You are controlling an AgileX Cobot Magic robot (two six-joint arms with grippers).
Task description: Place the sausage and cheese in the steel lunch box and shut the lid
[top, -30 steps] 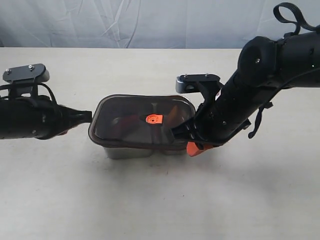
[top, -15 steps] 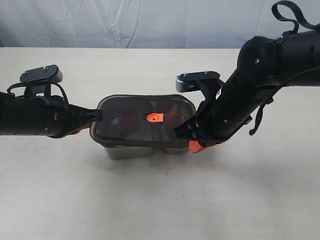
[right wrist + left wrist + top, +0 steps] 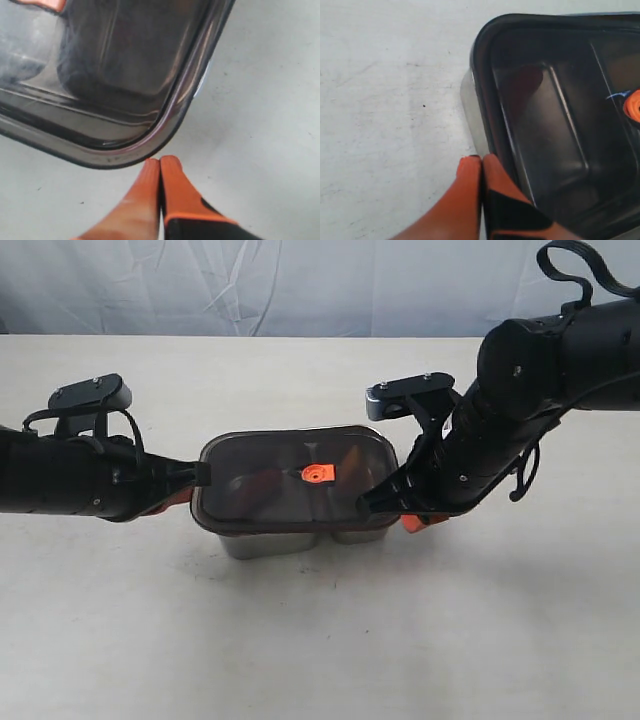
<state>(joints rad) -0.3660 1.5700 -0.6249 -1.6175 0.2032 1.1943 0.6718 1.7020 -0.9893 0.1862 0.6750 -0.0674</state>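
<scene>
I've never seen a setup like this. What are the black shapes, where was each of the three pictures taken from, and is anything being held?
The black shapes are a robot's left arm and right arm, reaching over a pale table. The wide picture comes from a camera off the arms. Each close-up comes from a camera on one arm's wrist. On the table stands a steel lunch box with a dark see-through lid on top. A red sausage and orange cheese show dimly through it. The left gripper and right gripper are both shut and hold nothing, with their tips at opposite ends of the lid.
</scene>
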